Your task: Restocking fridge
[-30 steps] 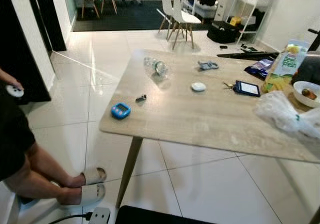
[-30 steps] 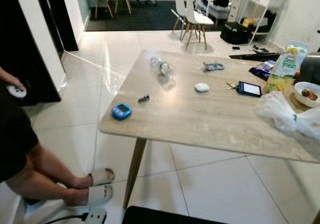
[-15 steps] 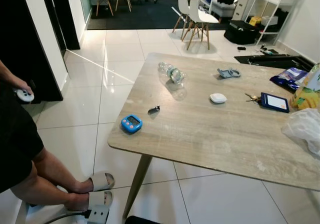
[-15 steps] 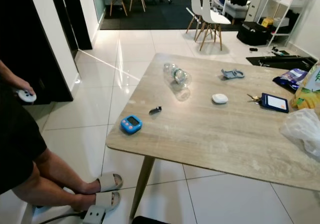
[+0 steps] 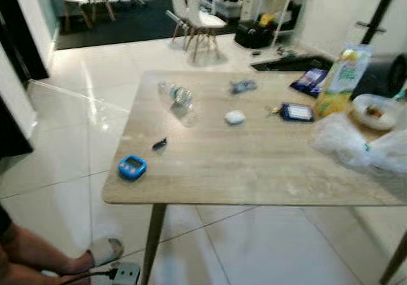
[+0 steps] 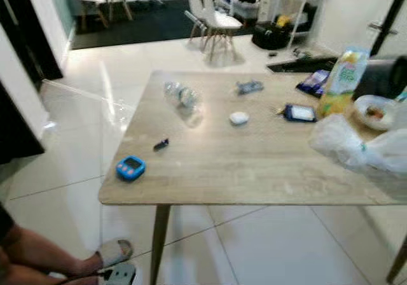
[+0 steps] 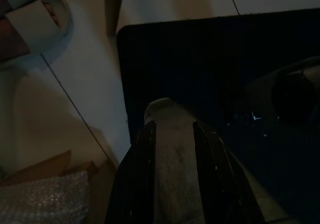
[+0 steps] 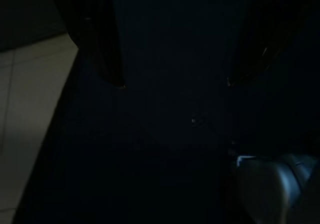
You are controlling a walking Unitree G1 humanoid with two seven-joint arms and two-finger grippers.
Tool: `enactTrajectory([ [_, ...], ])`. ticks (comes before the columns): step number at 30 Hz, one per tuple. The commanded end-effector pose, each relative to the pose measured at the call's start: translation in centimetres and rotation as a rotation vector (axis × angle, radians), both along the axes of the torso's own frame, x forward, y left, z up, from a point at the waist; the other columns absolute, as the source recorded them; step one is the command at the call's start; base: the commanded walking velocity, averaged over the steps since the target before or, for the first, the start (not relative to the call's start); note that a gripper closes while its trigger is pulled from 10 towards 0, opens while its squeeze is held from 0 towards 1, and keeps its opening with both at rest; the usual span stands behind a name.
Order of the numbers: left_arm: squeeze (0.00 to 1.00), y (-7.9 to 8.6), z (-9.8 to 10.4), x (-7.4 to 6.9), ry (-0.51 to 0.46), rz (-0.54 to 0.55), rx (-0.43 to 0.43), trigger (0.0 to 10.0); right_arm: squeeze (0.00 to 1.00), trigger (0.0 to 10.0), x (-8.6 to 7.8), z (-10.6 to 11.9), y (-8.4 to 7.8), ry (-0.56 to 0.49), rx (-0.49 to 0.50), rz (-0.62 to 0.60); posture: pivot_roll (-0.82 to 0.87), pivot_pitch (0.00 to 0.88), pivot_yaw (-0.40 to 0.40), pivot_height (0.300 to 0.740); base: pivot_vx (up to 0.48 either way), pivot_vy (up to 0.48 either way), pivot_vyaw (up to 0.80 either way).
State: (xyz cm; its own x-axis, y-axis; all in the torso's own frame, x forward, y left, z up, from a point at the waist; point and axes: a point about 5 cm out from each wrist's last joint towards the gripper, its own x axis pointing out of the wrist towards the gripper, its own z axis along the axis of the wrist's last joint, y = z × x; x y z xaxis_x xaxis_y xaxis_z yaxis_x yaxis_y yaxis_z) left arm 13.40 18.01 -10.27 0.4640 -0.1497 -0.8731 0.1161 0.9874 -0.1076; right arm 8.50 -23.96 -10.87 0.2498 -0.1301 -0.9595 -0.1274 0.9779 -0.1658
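A wooden table (image 5: 254,170) stands before me. On it a clear water bottle (image 5: 178,97) lies on its side toward the far left. A green and yellow juice carton (image 5: 343,75) stands at the far right, beside a white bowl (image 5: 375,110) holding food and a crumpled clear plastic bag (image 5: 356,148). My left gripper (image 7: 172,126) hangs low over the floor, its fingers apart with nothing held. In the dark right wrist view my right gripper (image 8: 175,84) also hangs with its fingers wide apart.
A blue timer (image 5: 132,167), a small black clip (image 5: 159,144), a white puck (image 5: 235,116), a blue card holder (image 5: 296,111) and a snack bag (image 5: 310,80) lie on the table. A person's sandalled foot (image 5: 105,252) and a power strip (image 5: 124,273) are on the floor at left. White chairs (image 5: 194,21) stand beyond.
The camera has swung right and is blurred; the carton, bowl and bag are back in view and the person has slid mostly off the left edge. Nothing on the table moved.
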Motion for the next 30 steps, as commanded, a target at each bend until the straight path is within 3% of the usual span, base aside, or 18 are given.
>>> enactTrajectory([
  [1, 0.00, -0.07, -0.30, -0.81, 0.031, -0.001, 0.000, 10.0, 0.00, 10.0, 0.66, 0.11, 0.17, -0.023, 0.004, 0.000, 0.05, 0.000, -0.021, 0.740, 0.000, 0.000, 0.00],
  [12, 0.00, -0.28, -0.29, -0.80, 0.035, -0.008, -0.026, 10.0, 0.00, 10.0, 0.51, 0.06, 0.20, -0.020, 0.003, 0.000, 0.05, 0.000, -0.021, 0.740, 0.000, 0.000, 0.00],
  [30, 0.00, -0.51, -0.33, -0.91, 0.039, -0.019, -0.041, 10.0, 0.00, 10.0, 0.28, 0.04, 0.11, -0.017, 0.001, -0.002, 0.05, 0.000, -0.021, 0.740, 0.000, -0.379, 0.00],
])
